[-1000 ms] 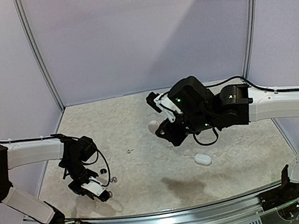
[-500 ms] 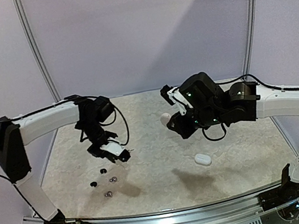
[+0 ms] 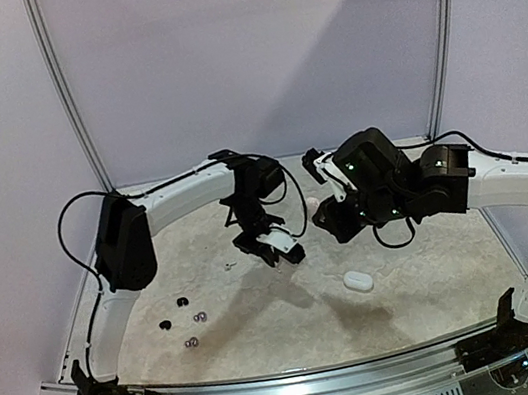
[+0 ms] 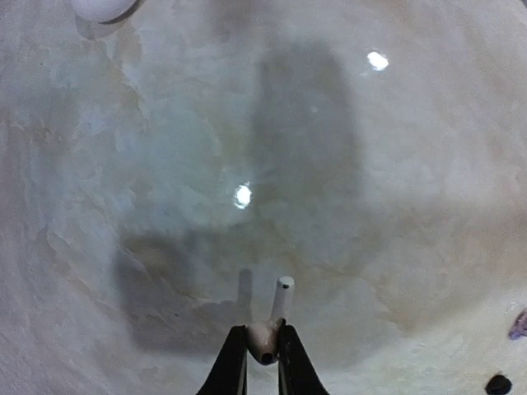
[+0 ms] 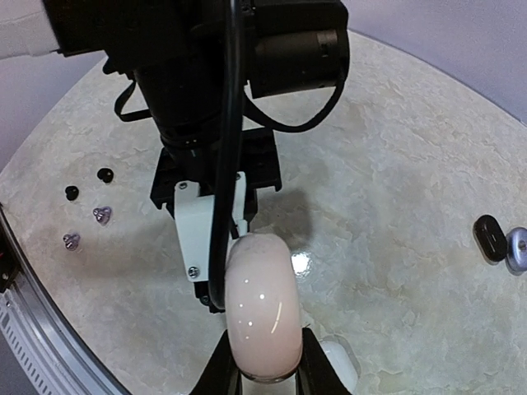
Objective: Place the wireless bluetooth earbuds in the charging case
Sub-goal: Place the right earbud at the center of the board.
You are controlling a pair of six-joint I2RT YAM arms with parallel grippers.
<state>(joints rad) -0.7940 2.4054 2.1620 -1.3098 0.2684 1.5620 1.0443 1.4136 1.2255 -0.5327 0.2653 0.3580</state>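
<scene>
My left gripper (image 4: 262,336) is shut on a white stemmed earbud (image 4: 280,300) and holds it above the table; in the top view it (image 3: 281,248) hangs mid-table. My right gripper (image 5: 265,368) is shut on a rounded pinkish-white charging case (image 5: 263,313), held up just right of the left gripper (image 5: 210,222); the top view shows it (image 3: 327,212) too. The case's opening is hidden. Two black buds (image 3: 182,300) and two grey-lavender buds (image 3: 201,316) lie at the near left, and also show in the right wrist view (image 5: 101,215).
A second white case (image 3: 358,281) lies on the table right of centre, under my right gripper (image 5: 342,362). A black piece (image 5: 490,237) and a grey piece (image 5: 517,249) lie at the far right. A tiny item (image 3: 227,263) lies left of the left gripper.
My left arm has swung from the near left across to mid-table, carrying the white earbud close to the right gripper. My right gripper has shifted slightly right with its case.
</scene>
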